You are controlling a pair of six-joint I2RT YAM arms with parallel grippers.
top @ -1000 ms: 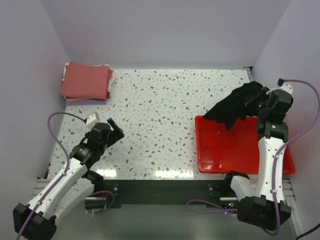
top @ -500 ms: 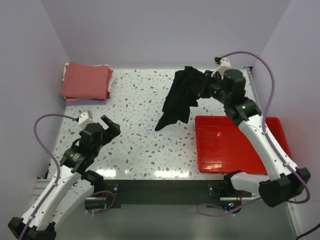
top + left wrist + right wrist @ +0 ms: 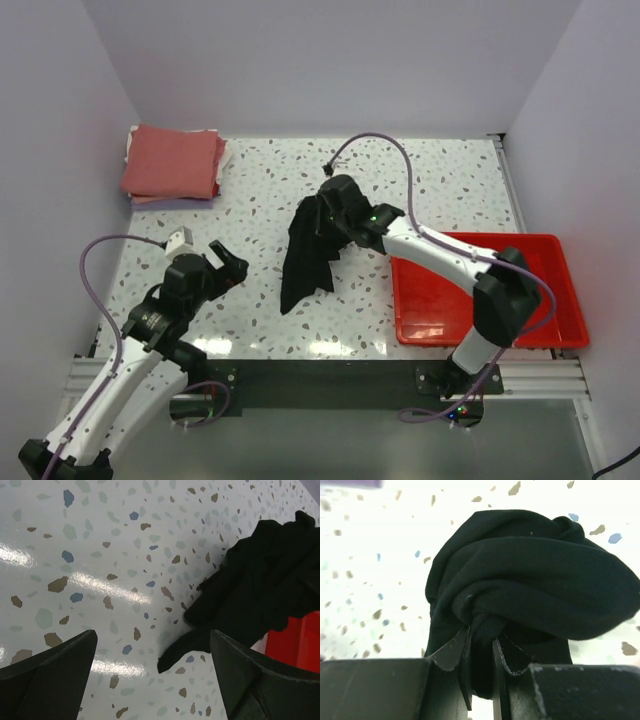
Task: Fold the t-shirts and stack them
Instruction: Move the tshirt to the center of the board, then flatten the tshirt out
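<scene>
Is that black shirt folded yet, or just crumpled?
Crumpled, not folded: the black t-shirt hangs in a bunch from the right arm's fingers, which pinch a twisted wad of it.

Black shirt (image 3: 305, 255) hangs off the right tool (image 3: 328, 212) smack in the middle of the surface (image 3: 260, 180), so that lane's blocked. There's open speckled top between it and the wide-open left tool (image 3: 230, 260). The red tray (image 3: 440, 310) fills the near right, and a folded stack (image 3: 172, 162) sits in the far-left corner.
</scene>
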